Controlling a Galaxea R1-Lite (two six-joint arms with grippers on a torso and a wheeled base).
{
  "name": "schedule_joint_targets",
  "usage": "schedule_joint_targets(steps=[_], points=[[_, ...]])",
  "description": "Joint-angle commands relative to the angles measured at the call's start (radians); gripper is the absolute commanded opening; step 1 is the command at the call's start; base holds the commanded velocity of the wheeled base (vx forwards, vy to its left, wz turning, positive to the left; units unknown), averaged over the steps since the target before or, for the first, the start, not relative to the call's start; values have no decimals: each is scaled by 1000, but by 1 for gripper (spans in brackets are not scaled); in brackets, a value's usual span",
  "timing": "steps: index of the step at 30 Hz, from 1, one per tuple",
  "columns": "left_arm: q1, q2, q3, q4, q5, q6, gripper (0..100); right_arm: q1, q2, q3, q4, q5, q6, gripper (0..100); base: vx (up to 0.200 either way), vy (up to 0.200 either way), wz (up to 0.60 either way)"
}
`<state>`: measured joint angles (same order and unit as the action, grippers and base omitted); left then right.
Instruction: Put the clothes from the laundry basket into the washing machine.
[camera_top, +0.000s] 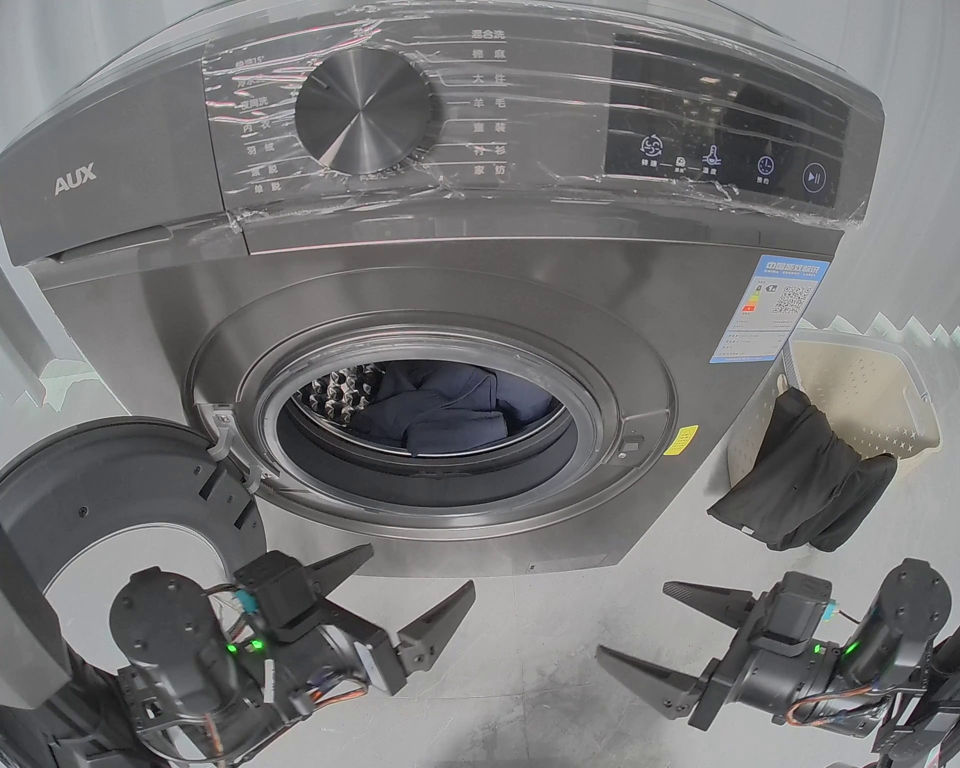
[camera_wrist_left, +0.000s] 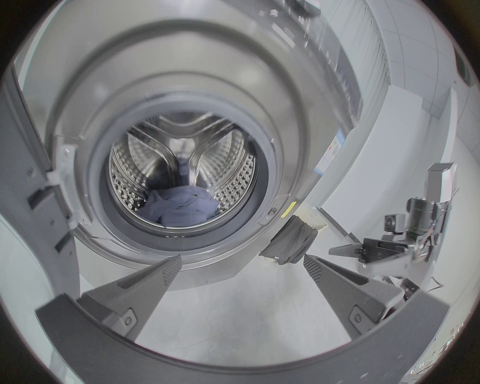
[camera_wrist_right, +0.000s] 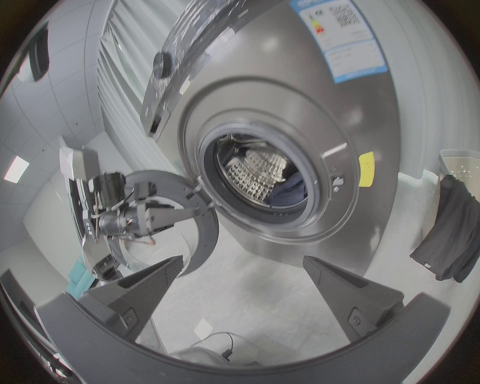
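head view: washing machine (camera_top: 140, 310) open, part loaded, one garment left on the basket rim.
door (camera_top: 110, 470) hangs wide on the robot's left, so the drum mouth is free for loading. laundry basket (camera_top: 880, 395) stands just beside the machine's right flank. black garment (camera_top: 805, 480) draped over its near wall, likely the next pick. blue clothes (camera_top: 440, 412) lie in the drum. left gripper (camera_top: 416, 570) and right gripper (camera_top: 634, 622) low before the machine, jaws spread wide, holding and touching nothing.
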<state>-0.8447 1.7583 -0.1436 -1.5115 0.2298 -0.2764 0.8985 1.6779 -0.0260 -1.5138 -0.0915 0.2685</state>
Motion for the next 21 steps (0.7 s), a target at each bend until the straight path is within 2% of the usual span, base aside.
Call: schedule_joint_targets(steps=[1,4,8,9,10,11,13,14,16,17,19,20,21], points=[[-17,-250,144,-12,11,-3,100,-38,-193,26,55,-40,9,100,0,0,0],[-1,-373,144,91,23,-4,100,-82,-219,26,61,-42,0,100,0,0,0],[15,-539,144,261,25,6,100,-115,-294,26,113,-39,-45,100,0,0,0],[21,-589,144,323,28,6,100,-139,-330,26,158,-39,-54,100,-200,0,0],[22,-594,144,330,28,8,100,-142,-334,26,164,-39,-55,100,-200,0,0],[45,-662,144,419,28,6,100,-184,-395,26,248,-37,-60,100,-200,0,0],[78,-757,144,528,20,9,100,-231,-491,26,373,-31,-71,100,-200,0,0],[90,-801,144,570,17,13,100,-250,-537,26,431,-25,-78,100,-200,0,0],[96,-823,144,588,16,14,100,-260,-558,26,460,-19,-83,100,-200,0,0],[134,-905,144,675,8,37,100,-317,-673,26,620,16,-94,100,-200,0,0],[170,-951,144,737,6,59,100,-368,-776,26,741,33,-111,100,-200,0,0],[170,-951,144,737,6,59,100,-368,-776,26,741,33,-111,100,-200,0,0],[200,-993,144,774,6,77,100,-417,-854,26,824,35,-130,100,-200,0,0]])
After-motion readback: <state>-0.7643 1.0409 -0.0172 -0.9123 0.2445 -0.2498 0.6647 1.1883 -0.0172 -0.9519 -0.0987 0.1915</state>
